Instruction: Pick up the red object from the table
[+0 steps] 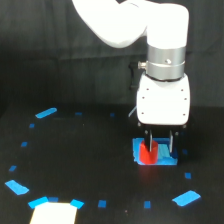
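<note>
1. We see the table point(80, 155), a flat matte black surface that fills the lower part of the exterior view; behind it hangs a dark, creased backdrop.
2. Small blue tape marks point(46, 113) dot the surface in a loose ring running from about 10 o'clock, down through 6 o'clock, to 4 o'clock. Some are tiny squares, others longer slanted strips.
3. A pale, overexposed rectangular patch point(54, 213) sits at the lower edge near 7 o'clock; we cannot tell what it is.
4. The middle of the table, inside the ring of marks, is bare black surface. The arm stands over the 4 o'clock part of the scene.
5. The arm point(150, 30) is smooth glossy white with a silver metallic collar above a boxy white wrist housing.
6. The gripper point(159, 142) points straight down, its two thin dark fingers point(171, 142) spread apart, the left one at the red object point(146, 154) and the right one well to the right of it. We cannot tell whether the left one is touching it.
7. The red object is small, stubby and red-orange. It rests on a bright blue square patch point(167, 159), toward the patch's 9 o'clock side.
</note>
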You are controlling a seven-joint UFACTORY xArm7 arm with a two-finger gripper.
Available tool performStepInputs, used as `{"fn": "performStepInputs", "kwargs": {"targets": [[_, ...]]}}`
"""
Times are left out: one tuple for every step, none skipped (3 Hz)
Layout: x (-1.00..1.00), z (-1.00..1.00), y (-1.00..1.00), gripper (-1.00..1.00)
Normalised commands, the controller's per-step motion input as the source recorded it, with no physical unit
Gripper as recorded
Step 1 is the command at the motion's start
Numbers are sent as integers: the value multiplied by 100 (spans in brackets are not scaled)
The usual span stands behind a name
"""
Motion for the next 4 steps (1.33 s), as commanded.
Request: {"fn": "performStepInputs", "kwargs": {"targets": [[100,-15,100,-100],[100,-14,-36,100],[100,-44,58,29],[85,15,-100,100]]}}
